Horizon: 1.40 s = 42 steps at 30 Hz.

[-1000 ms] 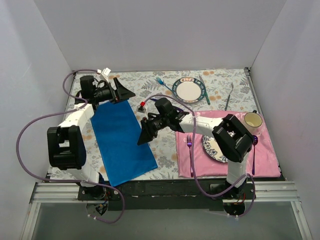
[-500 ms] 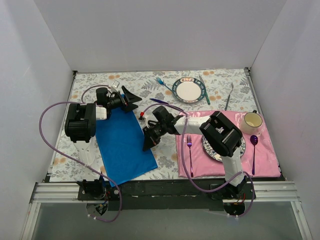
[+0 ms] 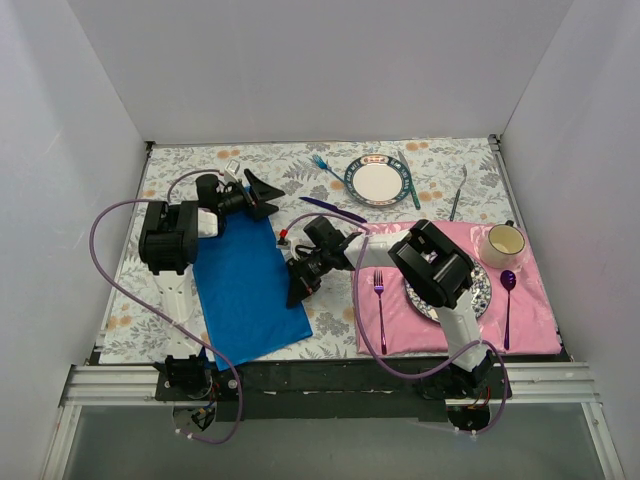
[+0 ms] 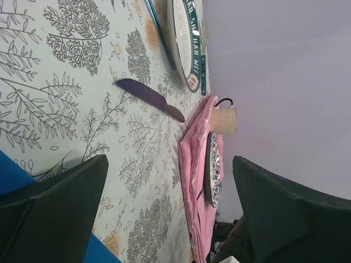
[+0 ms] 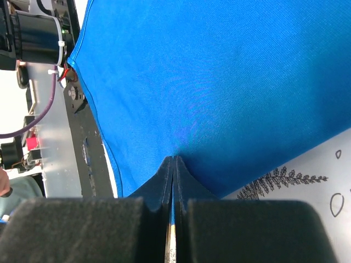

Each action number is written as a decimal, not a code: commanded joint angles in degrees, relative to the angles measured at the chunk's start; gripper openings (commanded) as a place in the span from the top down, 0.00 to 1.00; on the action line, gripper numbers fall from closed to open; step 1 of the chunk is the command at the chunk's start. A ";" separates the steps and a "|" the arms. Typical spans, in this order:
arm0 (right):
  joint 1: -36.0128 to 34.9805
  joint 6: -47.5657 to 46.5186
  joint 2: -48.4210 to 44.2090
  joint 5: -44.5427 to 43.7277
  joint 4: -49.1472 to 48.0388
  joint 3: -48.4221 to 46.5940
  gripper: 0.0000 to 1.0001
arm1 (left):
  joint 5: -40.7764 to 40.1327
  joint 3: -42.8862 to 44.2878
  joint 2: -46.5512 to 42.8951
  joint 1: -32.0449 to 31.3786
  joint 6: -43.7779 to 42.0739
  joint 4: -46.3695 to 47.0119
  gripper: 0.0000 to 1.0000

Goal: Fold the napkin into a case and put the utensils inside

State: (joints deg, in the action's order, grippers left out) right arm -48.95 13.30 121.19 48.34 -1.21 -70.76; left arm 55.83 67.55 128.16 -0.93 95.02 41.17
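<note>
The napkin (image 3: 245,285) lies flat on the desk (image 3: 290,165), and the right fingers (image 5: 230,230) are clenched on its right edge close to the near corner — probably to carry that side over for a fold. The left fingers (image 4: 285,219), spread and empty, hover at its far right corner — cloth just beneath one tip.

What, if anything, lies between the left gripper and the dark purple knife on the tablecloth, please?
Nothing visible does. The left gripper, its fingers apart, faces the knife across bare printed tablecloth; the napkin, pinched by the right gripper, lies off to one side.
</note>
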 commanded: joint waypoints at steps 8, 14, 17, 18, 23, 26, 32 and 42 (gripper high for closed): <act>0.08 1.38 1.42 1.14 1.83 0.36 0.99 | 1.74 6.53 2.97 -0.21 13.07 15.16 0.02; 0.34 2.16 1.51 1.85 1.65 -0.08 0.99 | 0.68 8.82 8.24 -0.21 18.26 19.03 0.02; 0.43 2.69 1.25 2.46 1.74 -0.08 0.99 | -0.28 9.44 10.09 -0.21 19.41 20.36 0.02; 0.52 2.96 1.25 2.64 1.83 -0.08 0.99 | -0.37 10.14 11.31 -0.21 19.24 19.92 0.02; 0.43 3.49 2.21 3.08 1.74 -0.96 0.99 | -2.13 11.38 14.48 -0.04 20.10 18.16 0.02; 0.43 3.66 2.74 3.17 1.74 -1.74 0.99 | -1.96 12.08 15.37 0.05 21.34 19.30 0.02; 0.43 2.87 2.74 3.26 2.18 -2.01 0.99 | -0.90 15.85 12.21 -0.13 21.34 19.39 0.02; 0.43 4.98 3.62 3.78 1.74 -3.33 0.99 | -3.01 17.18 15.19 -0.65 28.63 24.13 0.02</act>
State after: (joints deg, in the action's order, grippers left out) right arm -48.42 17.69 123.46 52.40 -0.51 -72.12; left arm 54.24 83.15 141.56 -1.06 115.55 62.85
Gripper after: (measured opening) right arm 0.023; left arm 0.982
